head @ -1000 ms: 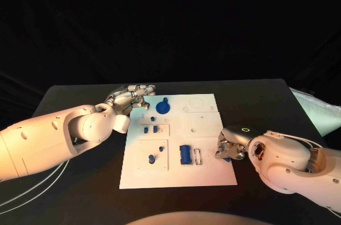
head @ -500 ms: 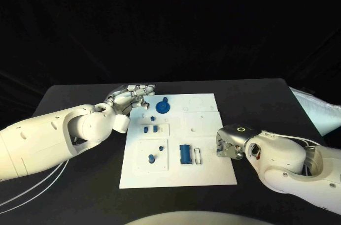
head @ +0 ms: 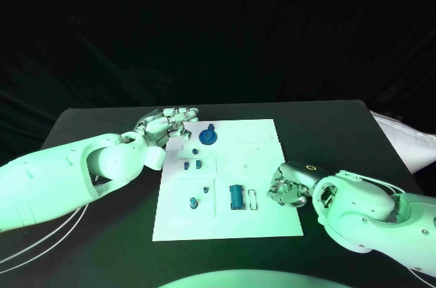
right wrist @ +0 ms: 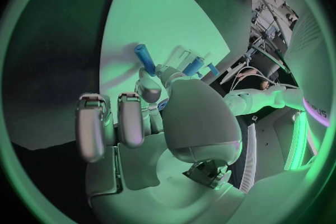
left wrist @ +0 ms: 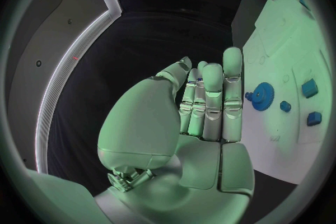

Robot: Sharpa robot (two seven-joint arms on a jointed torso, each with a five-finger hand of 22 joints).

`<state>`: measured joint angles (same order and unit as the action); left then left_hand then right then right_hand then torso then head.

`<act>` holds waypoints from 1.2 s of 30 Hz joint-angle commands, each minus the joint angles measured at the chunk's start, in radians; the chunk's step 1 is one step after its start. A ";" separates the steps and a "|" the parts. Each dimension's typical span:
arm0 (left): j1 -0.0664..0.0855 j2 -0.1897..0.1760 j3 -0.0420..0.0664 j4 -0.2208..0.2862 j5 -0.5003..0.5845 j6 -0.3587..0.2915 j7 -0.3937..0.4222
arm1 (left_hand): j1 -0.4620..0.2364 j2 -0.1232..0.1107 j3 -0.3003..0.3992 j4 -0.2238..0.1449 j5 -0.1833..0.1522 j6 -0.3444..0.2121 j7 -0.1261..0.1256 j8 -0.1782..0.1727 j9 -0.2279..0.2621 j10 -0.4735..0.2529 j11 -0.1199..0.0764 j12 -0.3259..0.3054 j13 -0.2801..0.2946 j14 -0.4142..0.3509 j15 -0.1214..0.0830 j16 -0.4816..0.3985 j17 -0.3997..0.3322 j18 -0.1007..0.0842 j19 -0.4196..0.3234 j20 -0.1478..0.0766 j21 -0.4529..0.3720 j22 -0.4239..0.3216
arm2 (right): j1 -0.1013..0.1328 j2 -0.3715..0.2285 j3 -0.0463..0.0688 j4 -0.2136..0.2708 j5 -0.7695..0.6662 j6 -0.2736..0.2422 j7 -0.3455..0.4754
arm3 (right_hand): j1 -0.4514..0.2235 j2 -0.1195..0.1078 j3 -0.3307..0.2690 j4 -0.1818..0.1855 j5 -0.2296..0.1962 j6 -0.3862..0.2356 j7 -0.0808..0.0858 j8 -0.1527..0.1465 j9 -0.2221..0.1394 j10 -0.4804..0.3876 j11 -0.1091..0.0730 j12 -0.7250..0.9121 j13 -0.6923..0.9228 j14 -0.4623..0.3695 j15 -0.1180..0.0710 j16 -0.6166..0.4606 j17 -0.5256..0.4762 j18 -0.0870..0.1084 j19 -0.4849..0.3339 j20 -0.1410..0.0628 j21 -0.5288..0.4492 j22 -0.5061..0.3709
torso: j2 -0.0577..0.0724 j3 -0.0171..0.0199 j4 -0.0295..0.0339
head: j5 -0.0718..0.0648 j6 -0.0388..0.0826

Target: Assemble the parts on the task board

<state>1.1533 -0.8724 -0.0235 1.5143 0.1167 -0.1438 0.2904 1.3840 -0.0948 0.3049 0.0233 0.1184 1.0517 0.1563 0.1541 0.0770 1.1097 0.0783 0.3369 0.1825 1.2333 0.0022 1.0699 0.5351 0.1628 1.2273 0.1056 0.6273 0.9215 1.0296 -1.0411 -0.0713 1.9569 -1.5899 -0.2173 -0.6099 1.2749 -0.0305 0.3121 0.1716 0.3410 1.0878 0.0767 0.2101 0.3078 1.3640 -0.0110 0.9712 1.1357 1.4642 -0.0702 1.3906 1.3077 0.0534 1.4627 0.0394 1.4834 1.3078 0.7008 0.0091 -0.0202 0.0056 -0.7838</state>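
The white task board lies mid-table. It carries a blue round part near its far left corner, small blue pieces below that, and a long blue block beside a white slot. My left hand hovers at the board's far left corner, just left of the round part. Its fingers are straight and hold nothing. My right hand sits at the board's right edge beside the slot. In the right wrist view this hand pinches a blue peg at its fingertips.
The black table surrounds the board on all sides. A pale bundle lies off the table's right side. White cables trail by my left arm.
My right hand has edged left, closer to the board's right edge and the slot. My left hand has stayed where it was.
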 commanded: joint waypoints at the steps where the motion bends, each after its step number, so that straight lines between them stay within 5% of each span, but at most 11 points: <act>1: 0.000 0.003 0.000 0.003 -0.004 0.016 0.004 | -0.001 0.008 -0.005 -0.001 -0.004 -0.006 -0.001 0.005 -0.001 -0.007 0.003 0.003 0.001 -0.008 0.001 0.004 -0.001 0.011 -0.001 0.000 -0.003 -0.001 | 0.004 0.002 0.001 0.007 0.214 -0.137 -0.010 | -0.012 -0.009 0.021 0.001 0.008 0.024 -0.012 -0.003 0.011 0.010 -0.003 0.003 0.003 0.067 -0.007 0.005 0.054 -0.019 0.021 -0.004 0.006 0.136 | 0.000 -0.0003 0.0007 | 0.001 -0.001; 11: 0.000 0.004 0.001 0.004 -0.004 0.016 0.003 | -0.001 0.008 -0.005 -0.001 -0.004 -0.006 -0.001 0.005 -0.001 -0.007 0.003 0.003 0.001 -0.008 0.001 0.004 -0.001 0.011 -0.001 0.000 -0.003 -0.001 | 0.010 0.046 0.002 -0.008 0.459 -0.173 -0.009 | -0.045 -0.031 0.063 -0.004 0.057 0.028 -0.011 -0.005 0.019 0.015 -0.002 0.007 0.012 0.068 -0.007 0.006 0.056 -0.019 0.021 -0.004 0.006 0.136 | 0.000 -0.0007 -0.0004 | 0.001 -0.002; 36: 0.000 0.004 0.001 0.008 -0.004 0.020 -0.001 | 0.000 0.009 -0.006 -0.001 -0.004 -0.007 -0.001 0.006 -0.001 -0.008 0.003 0.005 0.001 -0.008 0.001 0.004 -0.003 0.011 -0.001 0.000 -0.005 -0.002 | 0.009 0.104 0.002 -0.048 0.435 -0.140 -0.014 | -0.099 -0.036 0.047 0.008 0.073 0.037 -0.012 -0.001 0.030 0.027 -0.001 0.026 0.030 0.069 -0.006 0.009 0.060 -0.019 0.022 -0.004 0.006 0.137 | 0.000 0.0003 -0.0006 | 0.007 -0.002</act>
<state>1.1533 -0.8701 -0.0236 1.5191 0.1156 -0.1432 0.2865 1.3840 -0.0948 0.3049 0.0233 0.1184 1.0517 0.1563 0.1541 0.0770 1.1064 0.0818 0.3369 0.1822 1.2332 0.0023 1.0699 0.5331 0.1629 1.2273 0.1056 0.6273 0.9207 1.0396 -0.9409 -0.0698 1.9060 -1.1280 -0.3787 -0.6242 1.1820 -0.0675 0.3615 0.1781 0.4144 1.1099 0.0730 0.2048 0.3397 1.3862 -0.0129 0.9933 1.1649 1.4644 -0.0700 1.3945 1.3073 0.0534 1.4627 0.0395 1.4833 1.3075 0.7004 0.0091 -0.0206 0.0113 -0.7847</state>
